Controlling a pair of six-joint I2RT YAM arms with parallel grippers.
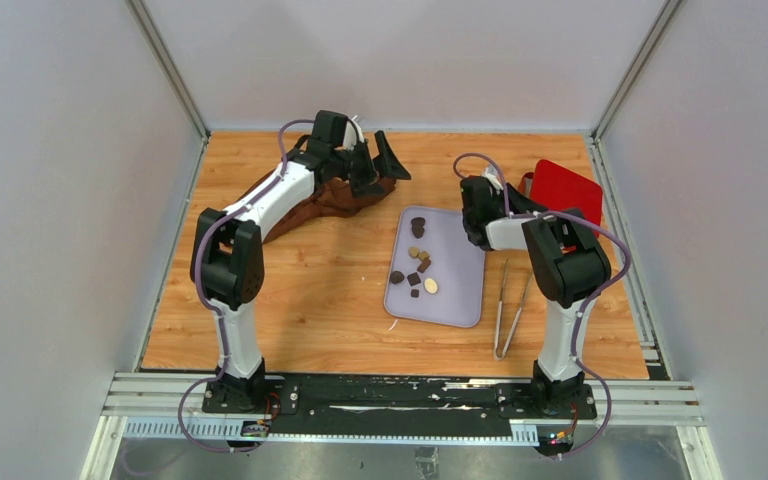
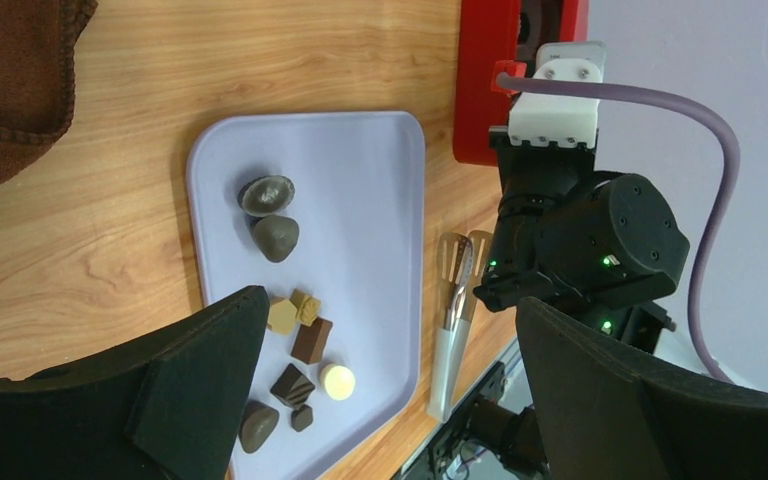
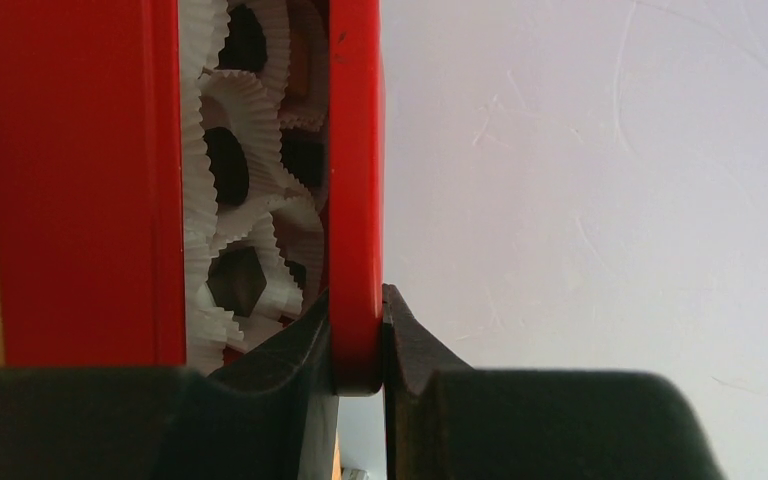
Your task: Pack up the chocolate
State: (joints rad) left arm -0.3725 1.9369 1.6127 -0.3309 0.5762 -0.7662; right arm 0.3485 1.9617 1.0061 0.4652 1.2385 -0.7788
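The chocolate [image 1: 417, 265] is sitting mid-frame on the lavender tray [image 1: 455, 290]: light, fragile pieces, likely needing gentle side pinches. Right gripper [image 3: 360, 345] is clamping the red lid [image 3: 355, 150]; left gripper [image 1: 378, 165] is gaping empty.

wooden table [image 1: 320, 300], knitted cloth [image 2: 10, 80], glossy red lid [image 3: 355, 200]

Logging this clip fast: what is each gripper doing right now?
Left gripper: open wide, holding nothing.
Right gripper: closed on a thin edge of the red box.
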